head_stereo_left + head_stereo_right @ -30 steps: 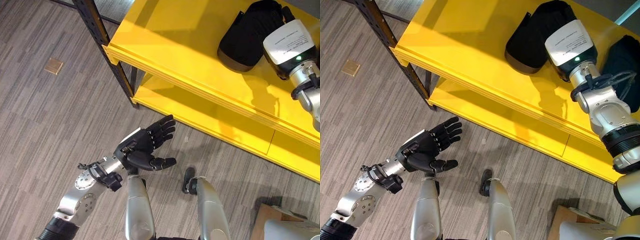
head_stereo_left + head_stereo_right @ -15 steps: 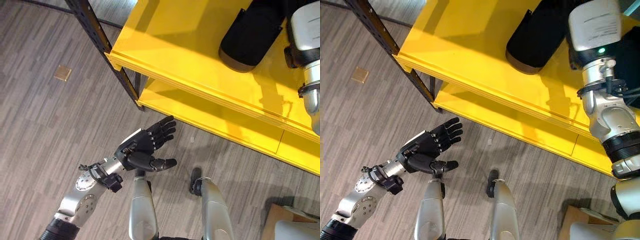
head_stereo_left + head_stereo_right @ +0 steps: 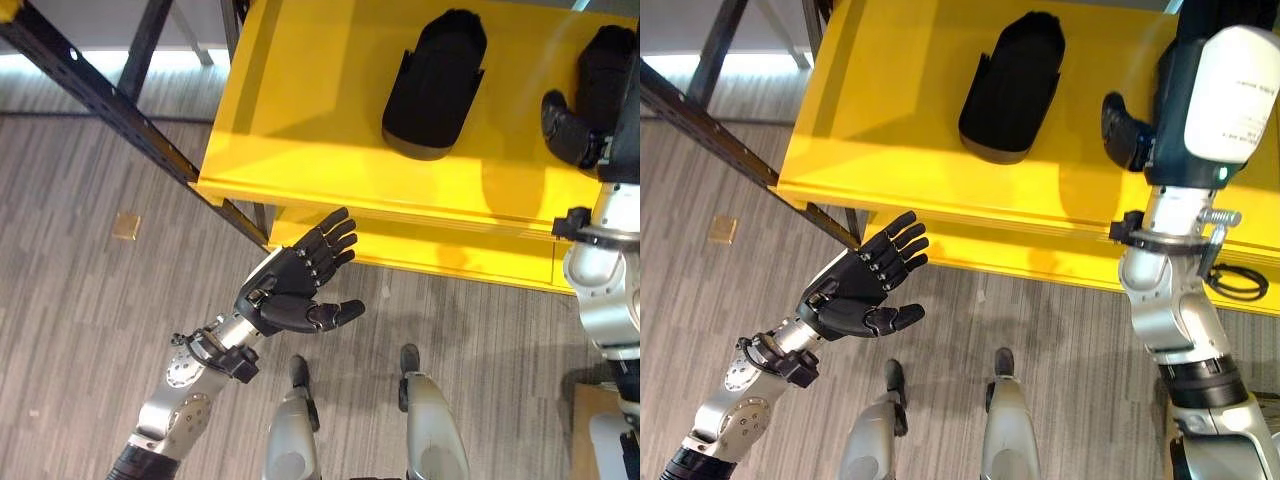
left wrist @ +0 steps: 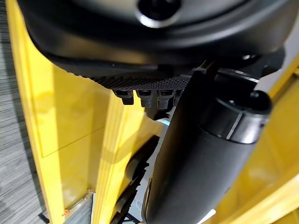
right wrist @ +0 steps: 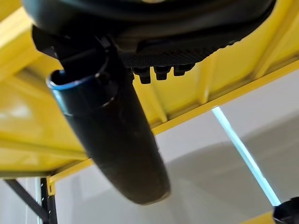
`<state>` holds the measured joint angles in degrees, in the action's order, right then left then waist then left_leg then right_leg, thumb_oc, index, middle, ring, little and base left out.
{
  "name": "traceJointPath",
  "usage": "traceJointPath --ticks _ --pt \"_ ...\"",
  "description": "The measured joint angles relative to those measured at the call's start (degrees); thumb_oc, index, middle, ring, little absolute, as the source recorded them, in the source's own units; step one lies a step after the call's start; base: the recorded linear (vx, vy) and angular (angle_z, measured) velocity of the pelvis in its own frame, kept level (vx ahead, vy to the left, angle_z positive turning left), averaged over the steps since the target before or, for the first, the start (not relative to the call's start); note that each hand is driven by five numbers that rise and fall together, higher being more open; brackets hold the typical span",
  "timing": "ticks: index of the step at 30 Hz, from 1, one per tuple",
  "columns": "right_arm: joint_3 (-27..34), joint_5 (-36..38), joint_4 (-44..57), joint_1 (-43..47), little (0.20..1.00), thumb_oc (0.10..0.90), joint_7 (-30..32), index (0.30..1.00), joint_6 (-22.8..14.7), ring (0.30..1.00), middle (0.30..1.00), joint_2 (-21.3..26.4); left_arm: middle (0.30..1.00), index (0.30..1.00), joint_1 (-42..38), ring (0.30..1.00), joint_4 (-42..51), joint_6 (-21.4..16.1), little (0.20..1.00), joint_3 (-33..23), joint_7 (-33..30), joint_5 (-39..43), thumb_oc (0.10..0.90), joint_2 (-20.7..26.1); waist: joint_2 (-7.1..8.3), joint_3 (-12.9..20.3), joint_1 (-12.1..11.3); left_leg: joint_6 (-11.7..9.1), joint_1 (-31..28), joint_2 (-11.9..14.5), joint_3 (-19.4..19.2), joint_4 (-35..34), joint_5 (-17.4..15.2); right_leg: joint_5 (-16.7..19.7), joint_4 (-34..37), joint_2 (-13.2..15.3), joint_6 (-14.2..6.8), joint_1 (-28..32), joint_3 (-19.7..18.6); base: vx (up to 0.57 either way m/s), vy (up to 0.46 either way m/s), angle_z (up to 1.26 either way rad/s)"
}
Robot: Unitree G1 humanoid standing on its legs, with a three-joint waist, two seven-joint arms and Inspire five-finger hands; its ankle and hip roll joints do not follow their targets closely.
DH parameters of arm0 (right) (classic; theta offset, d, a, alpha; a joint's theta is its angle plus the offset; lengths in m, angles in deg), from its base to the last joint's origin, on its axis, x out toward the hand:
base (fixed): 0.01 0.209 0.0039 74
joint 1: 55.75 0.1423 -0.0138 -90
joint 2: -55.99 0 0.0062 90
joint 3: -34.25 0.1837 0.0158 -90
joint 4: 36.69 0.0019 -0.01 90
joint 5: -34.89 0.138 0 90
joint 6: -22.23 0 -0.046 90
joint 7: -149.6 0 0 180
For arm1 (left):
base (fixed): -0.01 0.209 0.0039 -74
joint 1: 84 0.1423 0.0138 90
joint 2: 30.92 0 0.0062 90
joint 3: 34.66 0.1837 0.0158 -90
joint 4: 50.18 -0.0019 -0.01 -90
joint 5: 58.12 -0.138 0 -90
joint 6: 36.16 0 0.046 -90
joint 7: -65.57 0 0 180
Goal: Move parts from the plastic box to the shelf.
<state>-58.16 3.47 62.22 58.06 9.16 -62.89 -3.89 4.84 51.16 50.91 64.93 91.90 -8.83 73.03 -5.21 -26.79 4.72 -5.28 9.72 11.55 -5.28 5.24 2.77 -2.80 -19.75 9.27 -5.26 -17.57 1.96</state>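
Note:
A black moulded part (image 3: 435, 85) lies on the top board of the yellow shelf (image 3: 300, 150). A second black part (image 3: 608, 55) lies at the shelf's far right, partly behind my right arm. My right hand (image 3: 1125, 130) hovers over the shelf to the right of the first part. In the right wrist view its thumb (image 5: 112, 140) and fingers are straight, with nothing in them. My left hand (image 3: 290, 295) is held open, palm up, over the floor just before the shelf's front edge; its fingertips show against the yellow boards.
A lower yellow board (image 3: 450, 255) runs under the top one. Black perforated uprights (image 3: 100, 100) cross at the left. A small tan square (image 3: 126, 225) lies on the grey plank floor. A tan box corner (image 3: 585, 410) shows at the lower right.
The camera has tilted up, so more of the shelf shows. My right hand has come off the first black part and now stands to its right. The left hand has risen slightly.

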Motion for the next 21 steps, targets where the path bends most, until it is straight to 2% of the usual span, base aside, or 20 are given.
traceJointPath --ticks 4,7,9,10,13,15,21 --pt "4.82 0.06 5.26 -9.95 1.0 0.9 0.61 1.0 -2.7 1.0 1.0 -3.51 1.0 1.0 1.96 1.0 0.48 -0.4 1.0 -0.51 -0.94 -0.01 0.9 -2.13 -0.48 0.95 1.01 0.03 -4.47 -0.14 -1.36 -3.94 1.23 1.15 3.89 -0.23 -0.55 4.28 0.19 0.08 0.167 -0.06" --pt "6.31 0.18 5.43 -17.86 1.0 0.9 2.34 1.0 -5.06 1.0 1.0 -4.26 1.0 1.0 4.5 1.0 0.79 -2.47 1.0 -0.33 -1.29 -0.02 0.9 -2.27 -0.04 4.26 2.88 -0.06 -5.16 -0.68 -2.01 -5.28 1.36 1.58 5.92 0.36 -1.26 4.97 -0.14 0.08 0.162 -0.03" --pt "7.72 0.19 5.49 -21.42 1.0 0.9 3.05 1.0 -6.4 1.0 1.0 -5.69 1.0 1.0 5.1 1.0 0.82 -2.75 1.0 -0.34 -2.01 -0.03 0.9 -2.42 0.1 4.91 3.0 0.0 -6.27 -0.7 -2.32 -5.95 1.34 1.84 6.95 0.25 -1.34 6.2 -0.11 0.03 0.116 -0.04" --pt "8.43 0.79 5.54 -24.22 1.0 0.9 4.25 1.0 -6.67 1.0 1.0 -7.28 1.0 1.0 6.39 1.0 0.82 -3.56 1.0 -0.82 -2.56 -0.04 0.9 -2.71 0.37 6.63 3.2 0.08 -6.84 -0.78 -2.75 -6.81 1.32 1.9 7.63 -0.01 -1.47 6.53 -0.28 0.02 0.077 -0.07" --pt "10.73 3.37 5.39 -27.66 1.0 0.9 6.77 1.0 -7.27 1.0 1.0 -8.4 1.0 1.0 7.64 1.0 0.64 -4.97 1.0 -1.29 -3.49 0.01 0.9 -3.45 0.63 8.49 3.88 -0.01 -8.2 -0.77 -3.62 -7.82 1.51 3.05 10.21 -0.29 -1.89 8.07 -0.83 0.03 0.082 -0.14" --pt "13.41 5.85 4.2 -30.27 1.0 0.9 8.94 1.0 -8.39 1.0 1.0 -10.33 1.0 1.0 10.21 1.0 0.58 -5.99 1.0 -2.29 -3.41 0.06 0.9 -3.99 1.19 11.12 5.07 0.04 -10.21 -0.69 -4.52 -9.3 1.63 5.06 14.68 -0.63 -2.21 11.04 -1.17 0.05 0.104 -0.18" --pt "11.87 6.21 4.24 -30.49 1.0 0.9 9.09 1.0 -10.99 1.0 1.0 -10.44 1.0 1.0 11.39 1.0 0.57 -6.24 1.0 -2.54 -3.4 0.07 0.9 -4.02 1.86 14.18 6.18 0.15 -11.86 -0.7 -5.6 -10.0 1.11 9.01 22.98 -0.9 -2.27 15.92 -1.62 0.03 0.009 -0.09"
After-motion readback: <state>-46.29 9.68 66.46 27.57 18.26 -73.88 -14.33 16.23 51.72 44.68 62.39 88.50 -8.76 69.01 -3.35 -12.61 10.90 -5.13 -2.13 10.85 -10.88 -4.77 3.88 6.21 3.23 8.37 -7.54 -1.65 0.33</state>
